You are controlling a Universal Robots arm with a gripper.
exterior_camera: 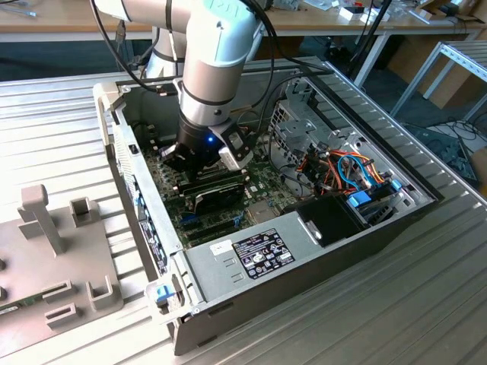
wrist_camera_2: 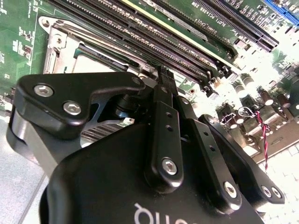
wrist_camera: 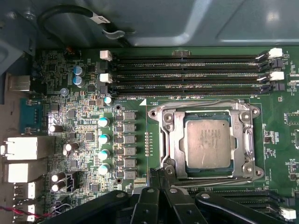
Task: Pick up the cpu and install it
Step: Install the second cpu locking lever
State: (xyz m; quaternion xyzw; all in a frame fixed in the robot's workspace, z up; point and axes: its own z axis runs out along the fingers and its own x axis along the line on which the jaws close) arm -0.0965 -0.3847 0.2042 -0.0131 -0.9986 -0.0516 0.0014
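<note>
First wrist view: cpu (wrist_camera: pixel 208 145) sits in its socket frame (wrist_camera: pixel 168 140) beside 4 memory slots (wrist_camera: pixel 187 74); jaws shut on nothing.

An open computer case (exterior_camera: pixel 346 228) lies on a ribbed metal surface (exterior_camera: pixel 426 304). Inside it, a green motherboard (wrist_camera: pixel 84 135) covers the floor of the case. A silver socket frame (wrist_camera: pixel 170 135) sits on the board, with long black memory slots (wrist_camera: pixel 187 74) just beside it. A row of small teal-topped capacitors (wrist_camera: pixel 103 144) stands near the frame. At the near edge of the case lies a grey power supply (exterior_camera: pixel 243 255) with a label. Orange and blue cables (exterior_camera: pixel 354 175) bunch at the exterior view's right. A grey plastic fixture (exterior_camera: pixel 46 251) rests on the surface at the exterior view's left, apart from the case.
</note>
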